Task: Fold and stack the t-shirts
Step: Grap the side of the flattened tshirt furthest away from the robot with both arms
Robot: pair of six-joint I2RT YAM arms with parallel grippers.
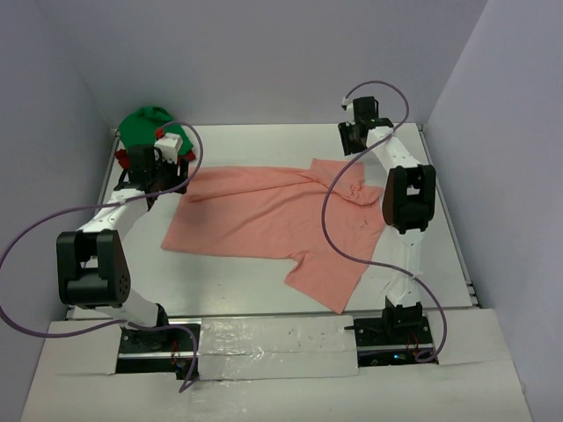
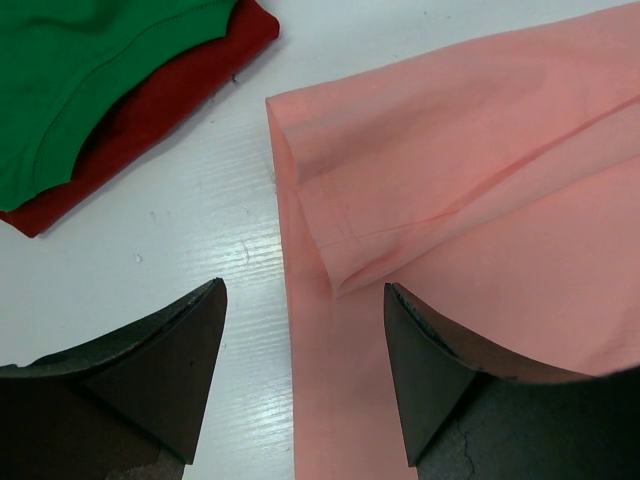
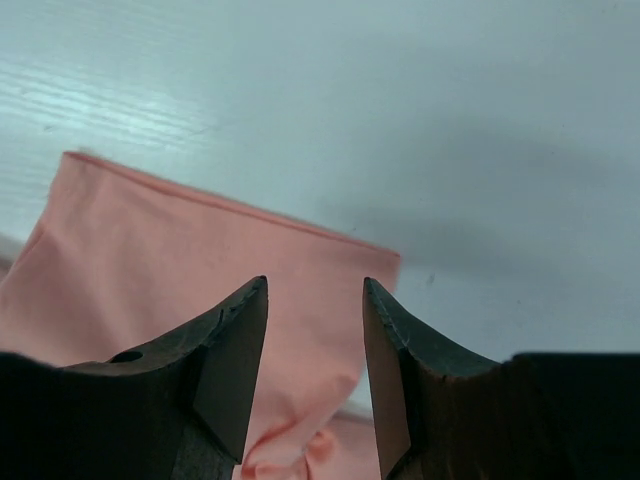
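Observation:
The salmon-pink t-shirt (image 1: 273, 211) lies spread and rumpled across the middle of the white table (image 1: 255, 145). My left gripper (image 1: 176, 180) is open over its far left corner. In the left wrist view the shirt's folded edge (image 2: 420, 180) runs between the open fingers of that gripper (image 2: 303, 290), with nothing gripped. My right gripper (image 1: 350, 151) is open just above the shirt's far right sleeve. The sleeve's hem (image 3: 200, 240) shows below that gripper (image 3: 315, 282). The bright green t-shirt (image 1: 145, 123) sits bunched at the back left, on the dark red t-shirt (image 2: 170, 100).
Grey walls close in the table at the left, back and right. Purple cables (image 1: 330, 220) loop from both arms, the right one hanging over the pink shirt. The green and red shirts (image 2: 70, 80) lie close to my left gripper, to its far left.

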